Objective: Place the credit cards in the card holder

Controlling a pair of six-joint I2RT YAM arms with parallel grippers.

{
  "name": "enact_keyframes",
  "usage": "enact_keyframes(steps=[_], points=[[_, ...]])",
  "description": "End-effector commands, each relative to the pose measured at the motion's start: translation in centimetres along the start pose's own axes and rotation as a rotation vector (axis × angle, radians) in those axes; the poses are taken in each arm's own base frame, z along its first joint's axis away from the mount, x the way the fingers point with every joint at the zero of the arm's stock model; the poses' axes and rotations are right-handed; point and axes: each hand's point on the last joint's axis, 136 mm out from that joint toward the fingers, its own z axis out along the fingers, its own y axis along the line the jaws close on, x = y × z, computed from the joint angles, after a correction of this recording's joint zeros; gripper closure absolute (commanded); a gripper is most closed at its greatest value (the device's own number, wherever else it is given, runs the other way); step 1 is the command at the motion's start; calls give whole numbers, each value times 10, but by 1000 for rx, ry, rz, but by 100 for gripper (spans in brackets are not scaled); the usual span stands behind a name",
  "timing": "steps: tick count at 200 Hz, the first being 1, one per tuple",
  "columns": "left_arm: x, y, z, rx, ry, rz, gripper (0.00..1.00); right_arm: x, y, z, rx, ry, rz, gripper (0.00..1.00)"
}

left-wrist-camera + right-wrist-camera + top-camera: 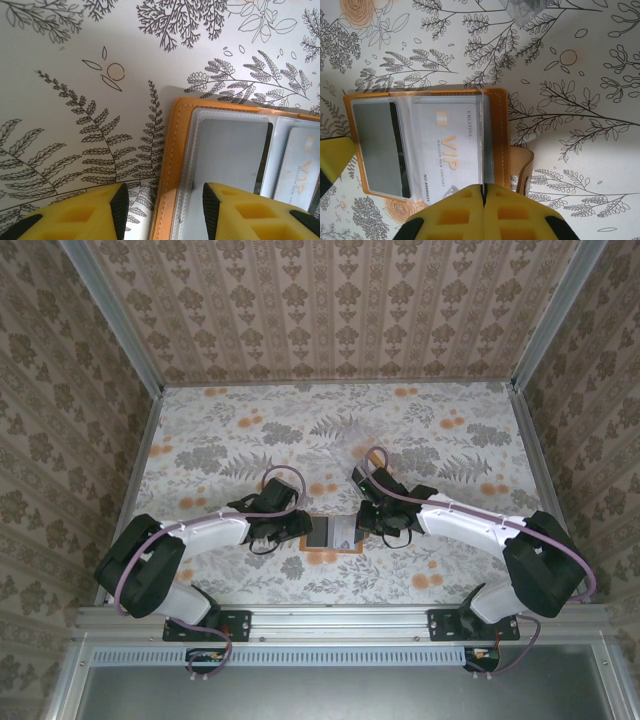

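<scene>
The card holder (500,130) (333,533) lies open on the table, orange, with clear pockets; it sits between the two grippers. A grey credit card (230,150) fills one pocket and a white VIP credit card (447,145) the other. My left gripper (165,212) is open, its jaws straddling the holder's stitched orange edge (172,165), one fingertip (211,210) over the grey card's pocket. My right gripper (482,192) is shut on a thin credit card seen edge-on (480,135), which stands along the VIP card's pocket near the holder's outer edge.
The holder's tan closing tab (524,170) sticks out beside my right fingers. A clear plastic box (525,10) stands further off on the flowered table cover (330,430). Patterned walls close in the table on three sides.
</scene>
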Motion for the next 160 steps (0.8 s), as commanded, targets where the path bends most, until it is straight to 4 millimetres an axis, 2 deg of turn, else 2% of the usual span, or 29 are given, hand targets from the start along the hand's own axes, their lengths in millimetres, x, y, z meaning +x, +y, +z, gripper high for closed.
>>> enact_keyframes(steps=[1, 80, 160], points=[[1, -10, 3, 20, 13, 30, 54, 1, -8, 0, 49, -3, -15, 100], [2, -11, 3, 22, 11, 32, 55, 0, -8, -2, 54, -13, -26, 100], [2, -12, 3, 23, 12, 32, 55, -1, 8, 2, -16, -3, -12, 100]])
